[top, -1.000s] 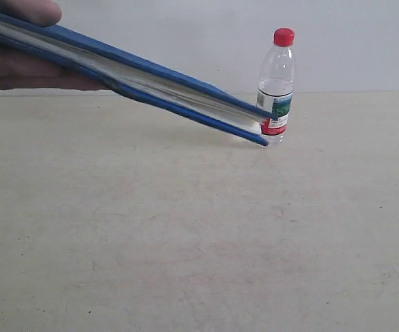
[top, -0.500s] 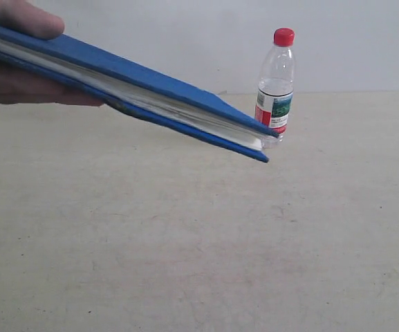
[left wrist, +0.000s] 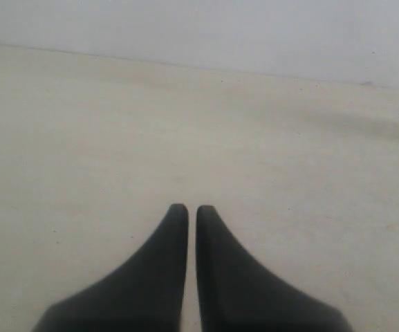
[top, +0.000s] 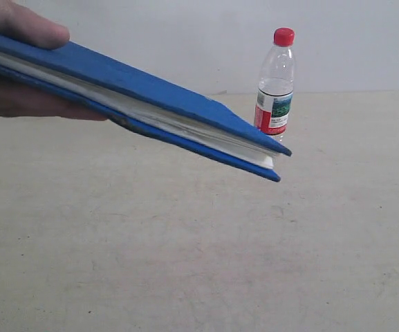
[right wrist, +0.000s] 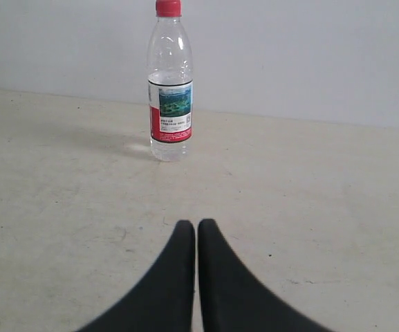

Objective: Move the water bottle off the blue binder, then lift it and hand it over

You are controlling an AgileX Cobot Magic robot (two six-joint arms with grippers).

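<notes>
The water bottle stands upright on the table near the back wall, red cap on top; the right wrist view also shows the water bottle well ahead of my right gripper, which is shut and empty. A human hand holds the blue binder tilted in the air at the left, its low corner in front of the bottle's base. My left gripper is shut over bare table, holding nothing. Neither gripper shows in the exterior view.
A pale wall runs behind the beige table. The hand and binder fill the upper left of the exterior view.
The hand has brought the binder nearer the camera and lower in the picture, its corner now hiding the bottle's base. The bottle has stayed put.
</notes>
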